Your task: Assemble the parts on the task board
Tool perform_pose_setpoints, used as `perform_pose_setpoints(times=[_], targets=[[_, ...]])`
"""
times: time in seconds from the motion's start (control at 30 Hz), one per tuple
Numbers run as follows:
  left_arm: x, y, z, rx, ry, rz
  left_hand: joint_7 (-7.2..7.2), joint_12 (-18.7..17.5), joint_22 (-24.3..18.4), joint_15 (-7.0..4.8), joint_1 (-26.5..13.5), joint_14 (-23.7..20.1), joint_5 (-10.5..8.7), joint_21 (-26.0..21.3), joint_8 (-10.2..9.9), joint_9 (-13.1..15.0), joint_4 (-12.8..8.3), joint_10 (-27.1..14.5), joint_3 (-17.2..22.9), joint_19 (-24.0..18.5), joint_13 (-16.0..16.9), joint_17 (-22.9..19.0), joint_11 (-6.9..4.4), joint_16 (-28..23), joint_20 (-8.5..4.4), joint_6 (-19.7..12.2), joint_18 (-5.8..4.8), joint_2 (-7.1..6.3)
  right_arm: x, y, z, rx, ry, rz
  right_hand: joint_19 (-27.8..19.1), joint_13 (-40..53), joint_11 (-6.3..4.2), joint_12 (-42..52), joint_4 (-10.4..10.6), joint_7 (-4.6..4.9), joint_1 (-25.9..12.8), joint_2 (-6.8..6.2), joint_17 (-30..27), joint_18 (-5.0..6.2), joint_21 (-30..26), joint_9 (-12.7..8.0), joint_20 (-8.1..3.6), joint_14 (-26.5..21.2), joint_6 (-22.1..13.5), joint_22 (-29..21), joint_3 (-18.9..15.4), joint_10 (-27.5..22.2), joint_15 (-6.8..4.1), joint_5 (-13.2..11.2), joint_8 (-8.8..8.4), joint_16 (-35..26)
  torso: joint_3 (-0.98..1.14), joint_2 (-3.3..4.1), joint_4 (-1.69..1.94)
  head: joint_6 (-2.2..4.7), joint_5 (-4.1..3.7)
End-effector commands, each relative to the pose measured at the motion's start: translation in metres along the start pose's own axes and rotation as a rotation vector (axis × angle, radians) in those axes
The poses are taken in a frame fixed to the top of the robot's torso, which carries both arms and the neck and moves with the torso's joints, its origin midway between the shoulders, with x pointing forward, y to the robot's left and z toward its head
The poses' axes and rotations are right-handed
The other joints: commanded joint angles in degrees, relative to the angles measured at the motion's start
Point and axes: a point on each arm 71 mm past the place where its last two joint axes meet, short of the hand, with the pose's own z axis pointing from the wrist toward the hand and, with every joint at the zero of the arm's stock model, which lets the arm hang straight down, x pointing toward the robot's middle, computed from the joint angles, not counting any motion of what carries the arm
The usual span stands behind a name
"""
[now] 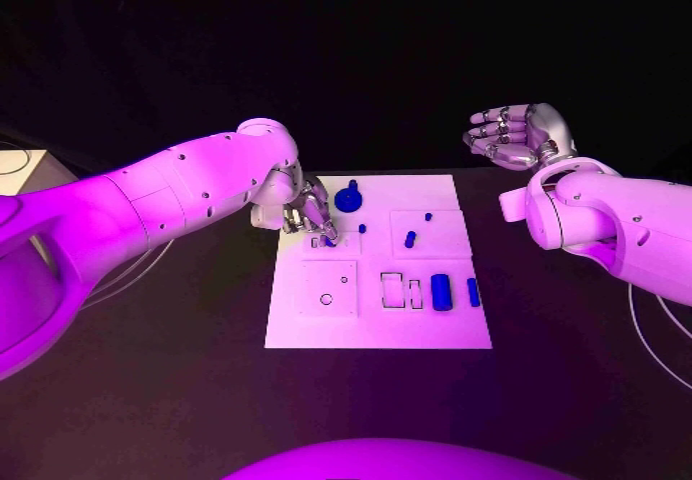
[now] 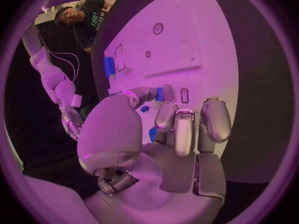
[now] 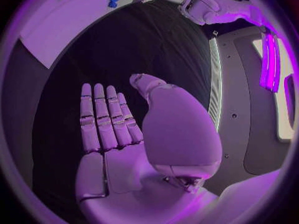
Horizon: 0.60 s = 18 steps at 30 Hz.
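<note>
On the board [image 1: 378,330] mid-table, two bars already stand by the slots while pegs lie loose, so most work remains; my left hand [image 1: 307,215] pinches a small part [image 1: 329,241] at its far-left corner, my right hand [image 1: 516,135] idles open

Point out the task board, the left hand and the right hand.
task board [image 1: 378,330]: head view, bare near edge.
left hand [image 1: 307,215]: head view, middle of the hand.
right hand [image 1: 515,136]: head view, middle of the hand.
</note>
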Motion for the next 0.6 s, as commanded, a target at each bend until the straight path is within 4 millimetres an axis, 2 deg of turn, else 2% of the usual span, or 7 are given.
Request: perform_pose_setpoints(times=[0.03,0.6], targets=[[0.0003,-0.0034,0.0008,-0.001,0.002,0.014,-0.29,0.21,-0.05,-0.08,-0.03,5.21,0.23,0.31,0.13,-0.11,-12.51,0.39,12.25,0.3,0.06,12.53,-0.01,0.31,0.18,0.11,-0.08,0.64,0.0013,0.0019,-0.0004,-0.022,0.011,-0.003,-0.31,-0.06,0.03,-0.35,0.05,0.94,-0.01,0.46,-0.06,0.41,0.05,-0.05,-0.04,-0.39,-0.05,-0.05,-0.35,-0.21,-0.18,0.37,-0.36,-0.34,-0.04,0.02,-0.09,-0.07,-0.03],[0.001,-0.0067,0.0068,-0.024,0.009,0.031,-0.19,0.3,-0.2,-0.02,-0.59,5.19,0.04,0.21,0.04,-0.16,-12.21,0.48,12.07,0.21,0.23,12.46,0.08,0.26,0.21,0.04,-0.06,1.14,0.0023,0.0031,-0.0013,-0.027,0.016,-0.003,-0.35,-0.05,0.04,-0.39,0.03,0.95,0.07,0.53,-0.3,0.42,0.08,-0.13,-0.02,-0.41,-0.01,-0.19,-0.48,-0.22,-0.16,0.42,-0.42,-0.31,0.06,-0.09,0.02,-0.23,-0.32]])
